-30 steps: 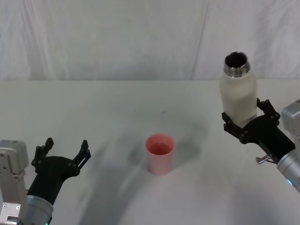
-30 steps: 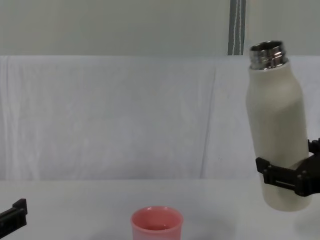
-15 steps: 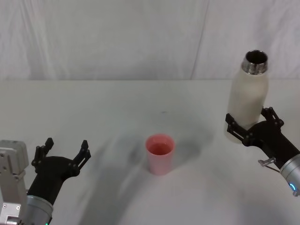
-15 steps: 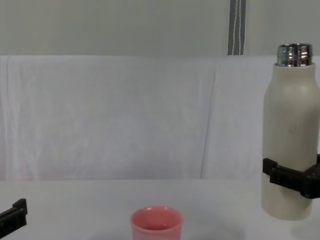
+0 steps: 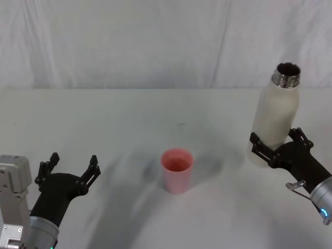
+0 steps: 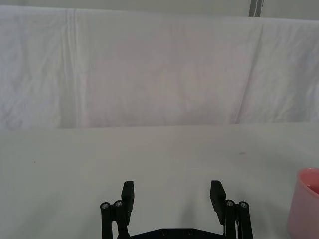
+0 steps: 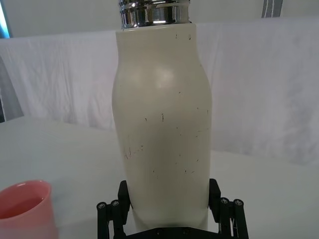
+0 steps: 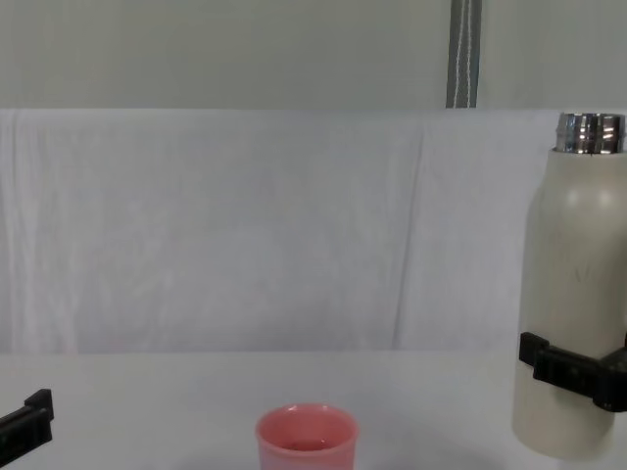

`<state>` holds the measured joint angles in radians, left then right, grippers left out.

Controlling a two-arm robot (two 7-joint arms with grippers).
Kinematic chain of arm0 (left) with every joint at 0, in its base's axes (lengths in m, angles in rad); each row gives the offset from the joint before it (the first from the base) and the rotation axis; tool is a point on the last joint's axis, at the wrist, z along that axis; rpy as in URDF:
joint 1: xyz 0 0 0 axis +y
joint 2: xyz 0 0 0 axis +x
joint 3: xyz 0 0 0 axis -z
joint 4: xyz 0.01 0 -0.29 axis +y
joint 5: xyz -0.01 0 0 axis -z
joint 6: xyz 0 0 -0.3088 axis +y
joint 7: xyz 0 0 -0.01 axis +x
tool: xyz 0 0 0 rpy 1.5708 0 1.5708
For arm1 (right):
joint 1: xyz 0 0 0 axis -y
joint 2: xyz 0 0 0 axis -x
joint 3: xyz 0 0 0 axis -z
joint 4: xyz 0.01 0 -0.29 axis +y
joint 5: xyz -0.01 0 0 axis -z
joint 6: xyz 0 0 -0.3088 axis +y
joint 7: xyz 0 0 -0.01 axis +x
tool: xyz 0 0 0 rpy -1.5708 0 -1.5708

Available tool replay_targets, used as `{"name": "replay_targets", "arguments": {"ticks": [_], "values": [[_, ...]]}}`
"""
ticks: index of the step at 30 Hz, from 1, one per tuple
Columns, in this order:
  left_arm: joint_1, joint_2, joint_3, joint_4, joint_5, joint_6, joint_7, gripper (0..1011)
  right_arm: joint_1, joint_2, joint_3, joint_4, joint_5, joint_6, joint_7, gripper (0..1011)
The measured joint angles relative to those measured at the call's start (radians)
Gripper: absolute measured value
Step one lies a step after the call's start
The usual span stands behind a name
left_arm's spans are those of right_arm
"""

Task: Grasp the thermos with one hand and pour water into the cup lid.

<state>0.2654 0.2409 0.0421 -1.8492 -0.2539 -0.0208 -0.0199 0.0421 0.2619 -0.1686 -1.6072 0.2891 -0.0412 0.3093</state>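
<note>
The thermos [image 5: 274, 116] is a tall cream-white bottle with an open steel neck, held upright over the right of the table. My right gripper [image 5: 275, 141] is shut on its lower body, one finger on each side, as the right wrist view shows with the thermos [image 7: 162, 134] and the right gripper [image 7: 168, 191]. The base of the thermos [image 8: 573, 294] is still in the air above the tabletop. The cup lid [image 5: 177, 170], a small pink cup, stands upright mid-table, left of the thermos; it is also the cup lid [image 8: 307, 441]. My left gripper [image 5: 73, 161] rests open and empty at the lower left, also the left gripper [image 6: 172, 191].
A white cloth covers the table [image 5: 129, 119] and hangs as a backdrop behind it. A wide bare stretch lies between the cup lid and each gripper. A grey vertical pole [image 8: 462, 54] stands behind the backdrop.
The thermos was tilted toward the cup lid and held higher; my right gripper has swung it upright, to the right and lower. Left arm and cup lid unmoved.
</note>
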Motion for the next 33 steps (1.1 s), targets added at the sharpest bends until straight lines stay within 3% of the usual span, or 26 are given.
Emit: {"name": "replay_targets", "arguments": {"ticks": [18,33], "values": [[0.000,0.000,0.000,0.000,0.000,0.000,0.000,1001,0.002,0.006,-0.015,0.040,0.067,0.016,-0.005,951],[0.000,0.000,0.000,0.000,0.000,0.000,0.000,1001,0.027,0.014,-0.035,0.087,0.061,0.006,-0.017,951]]}}
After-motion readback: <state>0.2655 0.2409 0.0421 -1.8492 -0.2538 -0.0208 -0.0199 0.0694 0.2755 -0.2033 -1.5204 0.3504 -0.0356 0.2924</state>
